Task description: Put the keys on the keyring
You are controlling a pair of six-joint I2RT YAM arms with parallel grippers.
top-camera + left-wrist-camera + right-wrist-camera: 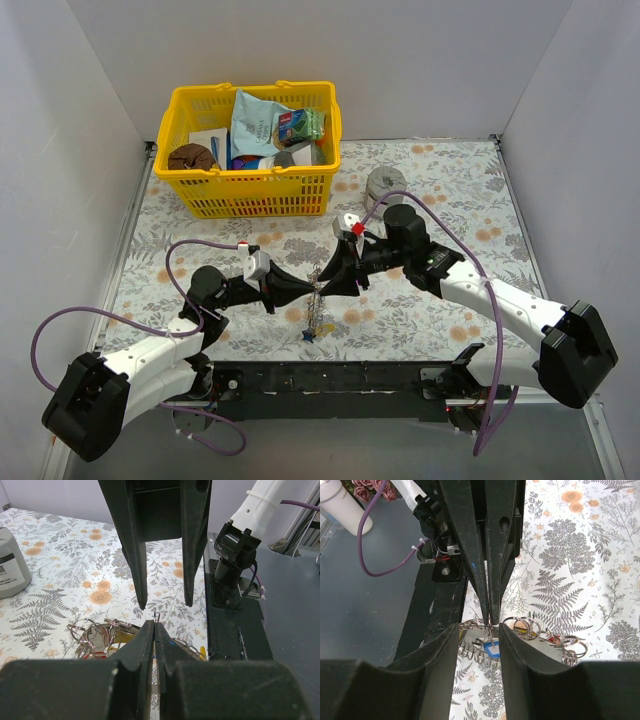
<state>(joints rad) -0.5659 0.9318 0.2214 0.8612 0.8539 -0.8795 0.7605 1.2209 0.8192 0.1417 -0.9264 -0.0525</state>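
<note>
Keyring (pixel 470 625), keys (pixel 492 649) hanging: pinched in closed left gripper (pixel 152 626). Right gripper (pixel 479 629) partly open, straddling it. Cylinder (pixel 10 562) label unreadable.

basket (pixel 260 192) yellow | table (pixel 450 190) grey ferns, orange flowers | cable (pixel 300 503) purple | key tag (pixel 493 650) blue

Bright, even overhead light; soft shadows; blurred foregrounds.
</note>
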